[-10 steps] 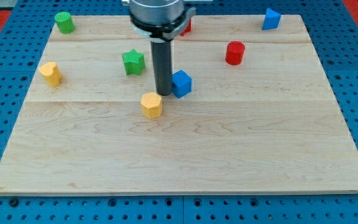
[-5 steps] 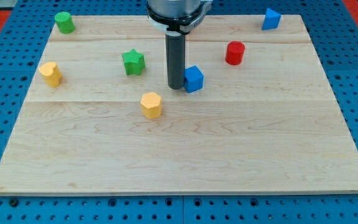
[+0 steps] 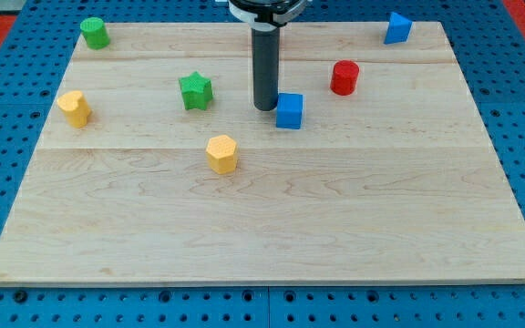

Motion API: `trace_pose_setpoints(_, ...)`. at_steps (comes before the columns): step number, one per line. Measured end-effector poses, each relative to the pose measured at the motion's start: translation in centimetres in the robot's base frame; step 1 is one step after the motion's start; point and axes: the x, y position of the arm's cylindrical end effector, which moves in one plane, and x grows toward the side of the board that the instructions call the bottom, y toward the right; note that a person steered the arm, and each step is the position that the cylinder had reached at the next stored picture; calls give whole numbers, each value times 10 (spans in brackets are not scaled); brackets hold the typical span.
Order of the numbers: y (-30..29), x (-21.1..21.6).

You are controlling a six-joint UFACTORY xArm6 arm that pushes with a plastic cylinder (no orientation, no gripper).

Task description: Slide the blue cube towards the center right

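The blue cube (image 3: 289, 110) sits on the wooden board (image 3: 262, 219), a little above and right of the board's middle. My tip (image 3: 264, 107) is just to the cube's left, close to or touching its upper left side. The rod rises straight up from there to the view's top.
A red cylinder (image 3: 344, 77) stands up and right of the cube. A green star (image 3: 194, 91) is left of the rod. A yellow hexagonal block (image 3: 221, 153) lies below left. Another yellow block (image 3: 75, 107), a green cylinder (image 3: 94, 32) and a second blue block (image 3: 396, 27) sit near the edges.
My tip has moved right and towards the view's top, pushing the blue cube right and slightly up, away from the yellow hexagonal block. The red piece behind the arm no longer shows.
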Motion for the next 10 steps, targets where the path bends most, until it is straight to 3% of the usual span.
trace_pose_setpoints(6, 71, 36)
trace_pose_setpoints(8, 71, 64)
trace_pose_setpoints(10, 86, 64)
